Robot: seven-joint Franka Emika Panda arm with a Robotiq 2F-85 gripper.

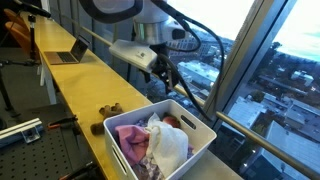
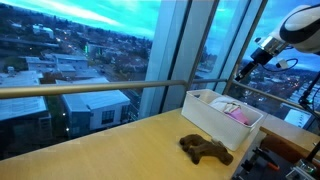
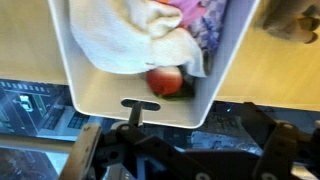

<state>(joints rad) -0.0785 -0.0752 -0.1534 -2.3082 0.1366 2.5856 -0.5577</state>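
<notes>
- Pincer [image 3: 185,152]: black two-finger unit. Fingers are spread wide in the wrist view, with nothing between them and nothing gripped.
- It hangs over one short end of the white rectangular plastic bin [image 3: 100,95], right above the wall with the handle slot [image 3: 147,103].
- In an exterior view the pincer [image 1: 165,72] sits clear above the bin rim, not touching.
- Small red round object [image 3: 165,80]: inside the bin, low against that end wall and partly covered by cloth. It is the item closest to the pincer. Can't tell what it is.
- Crumpled white cloth [image 3: 120,40]: on top of the pile, touching the red object.
- Pink-and-purple patterned cloth [image 3: 205,25]: just beside the white one, against a long side wall.
- The bin stands on the long yellow wooden bench [image 1: 80,90], at the end next to the glass.
- Brown lumpy soft item [image 2: 205,150]: lies on the bench near the bin, apart from it.
- Open grey laptop [image 1: 68,52]: farther down the bench, well apart from the bin.
- Metal handrail [image 2: 90,88] and tall window glass [image 2: 100,40] run alongside the bench, with city buildings beyond in dusk light.
</notes>
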